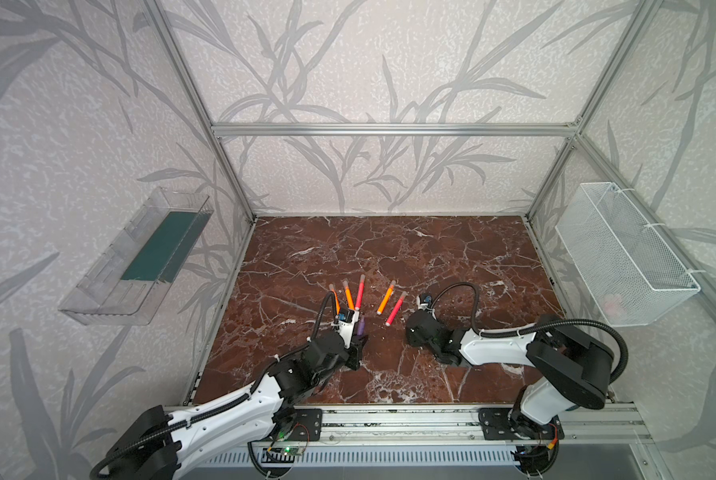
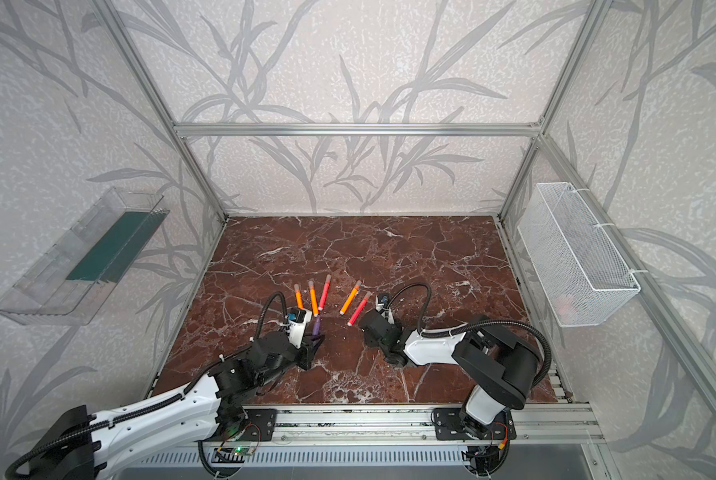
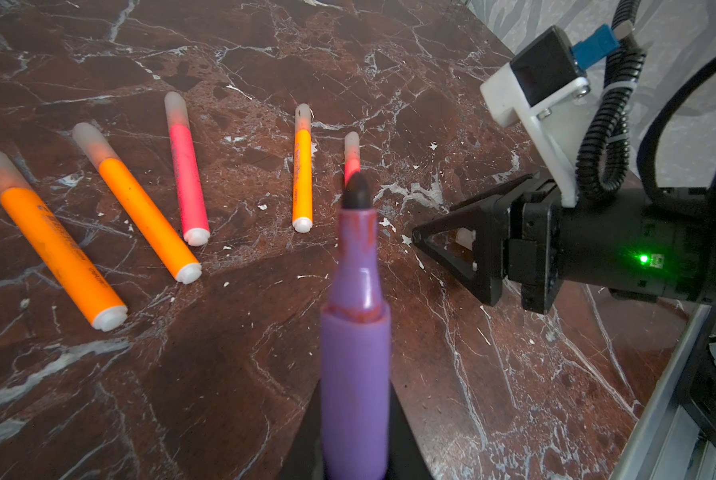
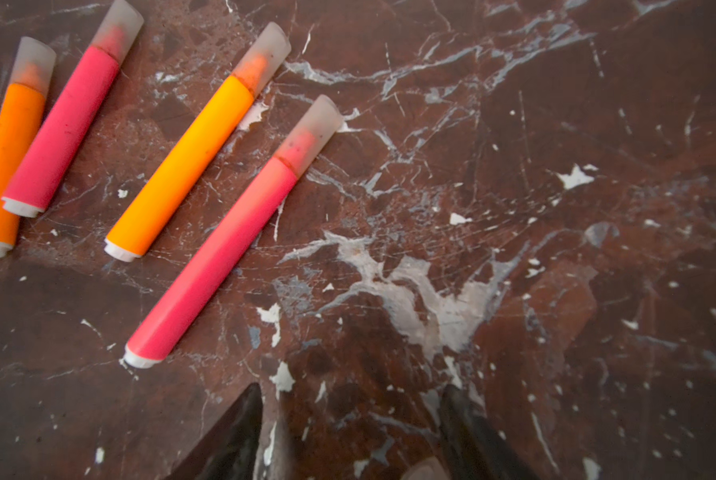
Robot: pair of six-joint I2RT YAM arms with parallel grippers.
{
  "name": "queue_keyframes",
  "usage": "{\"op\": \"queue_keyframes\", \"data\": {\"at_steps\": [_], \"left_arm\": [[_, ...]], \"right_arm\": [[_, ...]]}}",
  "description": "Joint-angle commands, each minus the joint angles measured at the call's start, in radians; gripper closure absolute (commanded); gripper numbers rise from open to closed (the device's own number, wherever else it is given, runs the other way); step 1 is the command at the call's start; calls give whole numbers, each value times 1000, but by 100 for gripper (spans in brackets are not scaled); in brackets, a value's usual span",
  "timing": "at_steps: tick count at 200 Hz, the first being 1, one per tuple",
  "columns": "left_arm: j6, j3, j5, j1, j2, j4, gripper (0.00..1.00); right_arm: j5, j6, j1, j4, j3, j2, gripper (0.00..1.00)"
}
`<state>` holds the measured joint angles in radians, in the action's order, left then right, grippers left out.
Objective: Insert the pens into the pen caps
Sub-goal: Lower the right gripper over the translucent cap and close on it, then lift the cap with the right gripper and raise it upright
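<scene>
My left gripper point(image 3: 355, 399) is shut on the purple pen point(image 3: 355, 365), whose bare dark tip point(image 3: 356, 193) points toward the lying pens; it shows in both top views point(image 1: 361, 326) point(image 2: 316, 325). Five pens lie in a row on the marble, each wearing a translucent pen cap point(image 3: 176, 106): three orange point(image 3: 61, 245) point(image 3: 140, 208) point(image 3: 302, 178) and two red-pink point(image 3: 188, 183) point(image 4: 219, 257). My right gripper point(image 4: 353, 388) is low, right of the row point(image 1: 410, 332), jaws apart. A loose pale pen cap point(image 3: 466, 239) shows between its fingers, close to one of them point(image 4: 425, 471).
The red-brown marble tabletop point(image 1: 389, 249) is fenced by an aluminium frame. A clear plastic bin point(image 1: 136, 257) hangs on the left wall and a white wire basket point(image 1: 626, 253) on the right wall. The arms' mounting rail point(image 1: 389, 419) runs along the front edge.
</scene>
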<state>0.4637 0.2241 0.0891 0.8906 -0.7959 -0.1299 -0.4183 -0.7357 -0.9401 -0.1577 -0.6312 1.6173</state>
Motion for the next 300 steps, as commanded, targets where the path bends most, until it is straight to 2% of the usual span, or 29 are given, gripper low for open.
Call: {"op": "queue_keyframes", "data": {"at_steps": [1,26,55,76,103,129,206,232,300], "left_arm": [[-9,1,24,-2,11,7,100],[-9,1,21,-2,11,10,100],[-7,0,20,-2,11,10,100],[-5,0,17,-2,11,8,100],[0,-2,12,-1,10,6,100],[2,-1,9,-1,9,8,100],[2,4,5,-2,7,7,100],[4,4,0,-1,7,4,100],[7,1,-9,-1,7,1,100]], "right_arm": [[-19,19,2,95,-15,-1,35],[-28,32,1,154,-10,-36,35],[21,47,0,228,-7,-67,37],[61,53,-5,265,-8,-75,45],[55,53,-20,288,-7,-80,52],[61,52,-23,306,-16,-71,65],[-11,53,-25,394,-67,-24,65],[-7,53,-26,391,-67,-12,70],[-17,49,-18,364,-66,38,68]]}}
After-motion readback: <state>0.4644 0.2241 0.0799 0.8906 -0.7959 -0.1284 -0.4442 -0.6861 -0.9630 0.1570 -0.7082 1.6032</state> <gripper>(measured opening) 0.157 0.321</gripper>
